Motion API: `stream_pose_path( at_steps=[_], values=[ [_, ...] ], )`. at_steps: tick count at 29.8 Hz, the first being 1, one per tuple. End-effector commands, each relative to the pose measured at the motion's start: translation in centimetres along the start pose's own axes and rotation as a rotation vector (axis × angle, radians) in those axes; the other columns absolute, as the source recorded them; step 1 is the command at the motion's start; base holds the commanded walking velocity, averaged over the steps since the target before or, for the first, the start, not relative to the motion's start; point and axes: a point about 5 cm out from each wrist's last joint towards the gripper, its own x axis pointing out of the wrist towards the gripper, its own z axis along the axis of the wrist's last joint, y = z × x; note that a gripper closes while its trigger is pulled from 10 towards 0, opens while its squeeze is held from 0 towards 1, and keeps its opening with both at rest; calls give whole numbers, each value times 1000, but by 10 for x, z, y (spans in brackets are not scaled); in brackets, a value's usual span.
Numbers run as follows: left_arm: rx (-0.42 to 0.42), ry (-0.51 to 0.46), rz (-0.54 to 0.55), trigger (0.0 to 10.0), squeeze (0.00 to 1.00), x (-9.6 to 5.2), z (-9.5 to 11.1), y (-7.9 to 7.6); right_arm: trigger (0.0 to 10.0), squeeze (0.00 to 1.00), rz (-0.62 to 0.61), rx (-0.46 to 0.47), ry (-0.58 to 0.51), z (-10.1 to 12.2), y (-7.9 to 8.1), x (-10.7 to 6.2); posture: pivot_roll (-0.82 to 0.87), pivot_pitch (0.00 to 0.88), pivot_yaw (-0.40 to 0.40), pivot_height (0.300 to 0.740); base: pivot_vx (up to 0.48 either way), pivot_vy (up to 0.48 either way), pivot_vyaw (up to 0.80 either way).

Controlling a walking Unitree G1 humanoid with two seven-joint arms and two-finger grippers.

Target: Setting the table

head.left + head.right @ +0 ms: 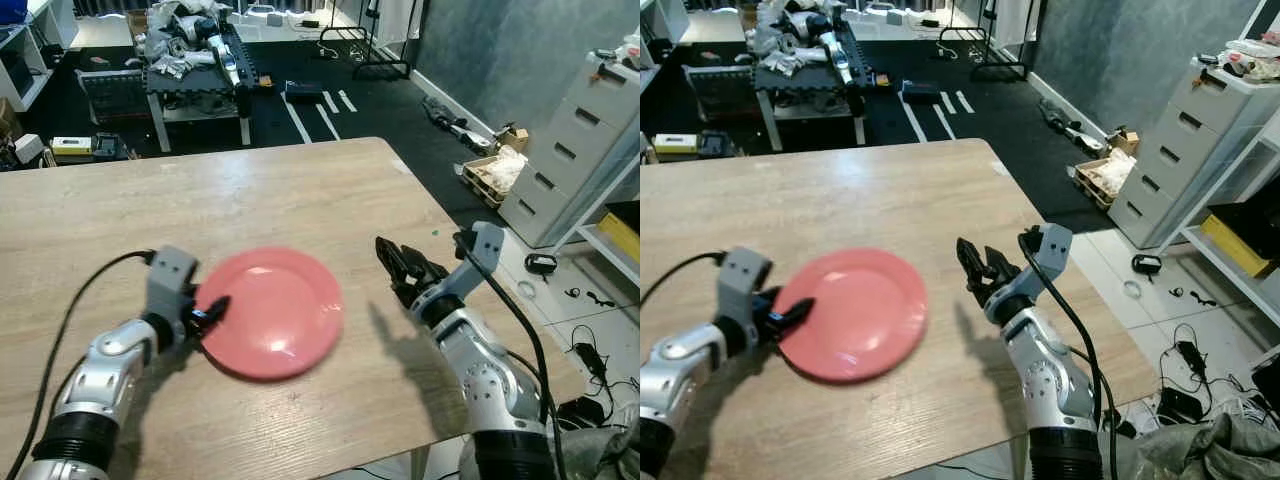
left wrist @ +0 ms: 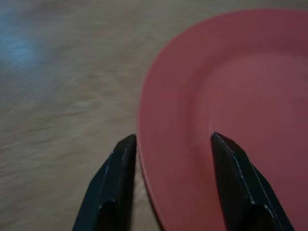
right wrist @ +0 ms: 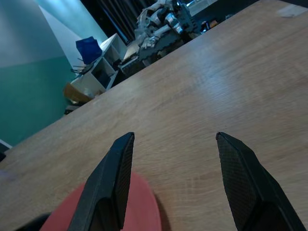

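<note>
- Plate [image 1: 270, 312]: you have one round pink plate lying flat on the wooden table [image 1: 250, 200], towards the near edge and roughly midway between your two arms.
- Your left gripper [image 1: 212, 312] is at the plate's left rim. In the left wrist view its two black fingers [image 2: 115, 183] are spread apart, one over the bare wood just outside the rim and one over the plate's sloping inner edge, so the rim sits between them. You cannot tell from these pictures whether either finger touches the plate.
- Your right gripper [image 1: 978, 268] hovers above the bare wood to the right of the plate, apart from it, fingers spread wide and holding nothing. In the right wrist view, a sliver of pink rim shows beside one finger.
- Bare wood runs around the plate on every side; the widest stretch lies beyond it, reaching to the table's far edge.
- The table's right edge runs close past your right arm, and its far right corner is rounded.
- Past that right edge, the floor carries loose cables and a grey drawer unit [image 1: 575, 150].
- Beyond the far edge, across a dark floor with white stripes, stands a low bench [image 1: 195, 75] piled with clutter.
</note>
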Motion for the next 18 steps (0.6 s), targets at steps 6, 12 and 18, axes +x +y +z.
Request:
stream_pose_path(
  at_steps=[6, 12, 18],
  values=[
    [75, 175, -51, 10000, 0, -4, -35, -14, 10000, 0, 4, -1, 50, -9, 0, -2, -38, 17, 35, 740, 0, 0, 0],
    [51, -30, -7, 10000, 0, -8, -6, -12, 10000, 0, 4, -6, 56, -10, -1, -5, -42, 19, 35, 740, 0, 0, 0],
    [132, -326, 58, 10000, 0, -21, 44, -10, 10000, 0, 11, -3, 54, -10, 0, -4, -31, 18, 31, 740, 0, 0, 0]
  ],
)
